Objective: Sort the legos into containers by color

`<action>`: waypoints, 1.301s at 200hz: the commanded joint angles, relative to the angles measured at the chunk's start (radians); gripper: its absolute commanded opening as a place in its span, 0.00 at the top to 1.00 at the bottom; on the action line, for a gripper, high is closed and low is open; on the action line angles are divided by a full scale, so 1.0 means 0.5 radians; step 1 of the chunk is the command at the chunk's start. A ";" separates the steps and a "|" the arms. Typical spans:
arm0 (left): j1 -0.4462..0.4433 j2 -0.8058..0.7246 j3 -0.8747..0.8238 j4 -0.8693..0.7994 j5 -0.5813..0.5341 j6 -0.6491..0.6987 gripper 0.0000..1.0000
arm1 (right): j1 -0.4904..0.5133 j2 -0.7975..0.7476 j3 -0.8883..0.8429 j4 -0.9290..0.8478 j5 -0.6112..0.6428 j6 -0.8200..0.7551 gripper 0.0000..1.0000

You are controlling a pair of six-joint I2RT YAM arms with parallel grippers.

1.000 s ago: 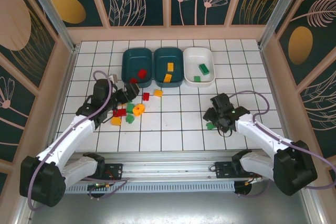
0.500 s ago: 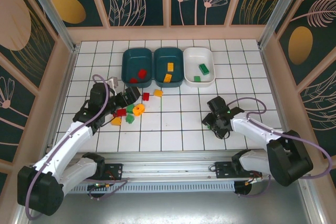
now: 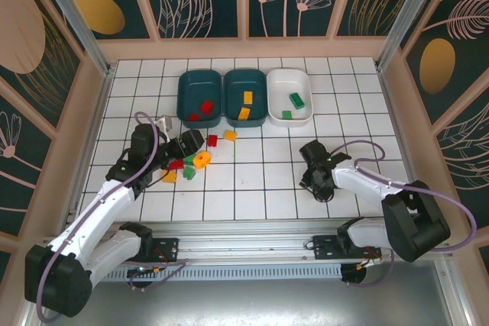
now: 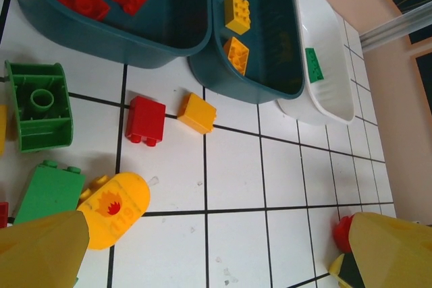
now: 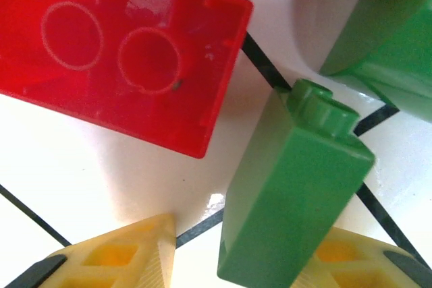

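Observation:
My right gripper (image 5: 237, 255) is low over the tiles with an upright green lego (image 5: 297, 187) between its fingertips. The right finger lies against it; a strip of floor still shows between it and the left finger (image 5: 135, 251). A red lego (image 5: 115, 52) lies just beyond. My left gripper (image 4: 216, 257) hangs wide open and empty beside a pile of loose legos (image 3: 187, 162). Three containers sit at the back: a teal one (image 3: 183, 82) with red legos, a teal one (image 3: 233, 82) with orange legos, a white one (image 3: 279, 82) with green legos.
Below my left gripper lie a hollow green brick (image 4: 40, 106), a red brick (image 4: 146, 119), an orange brick (image 4: 198, 112) and a yellow rounded piece (image 4: 115, 207). Another green piece (image 5: 391, 38) lies close beyond my right gripper. Walls ring the tiled floor.
My right gripper has moved slightly lower and its jaws have narrowed around the green lego. The left arm has settled a little nearer the pile, still wide open.

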 commanded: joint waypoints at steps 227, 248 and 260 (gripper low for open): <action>0.001 0.153 0.119 0.025 -0.009 -0.032 0.02 | 0.363 0.521 0.553 0.488 -0.018 -0.369 0.86; -0.001 0.156 0.119 0.031 -0.003 -0.044 0.01 | 0.358 0.488 0.653 0.339 0.068 -0.441 0.82; 0.001 0.159 0.120 0.038 0.018 -0.048 0.01 | 0.349 0.433 0.673 0.195 0.153 -0.439 0.67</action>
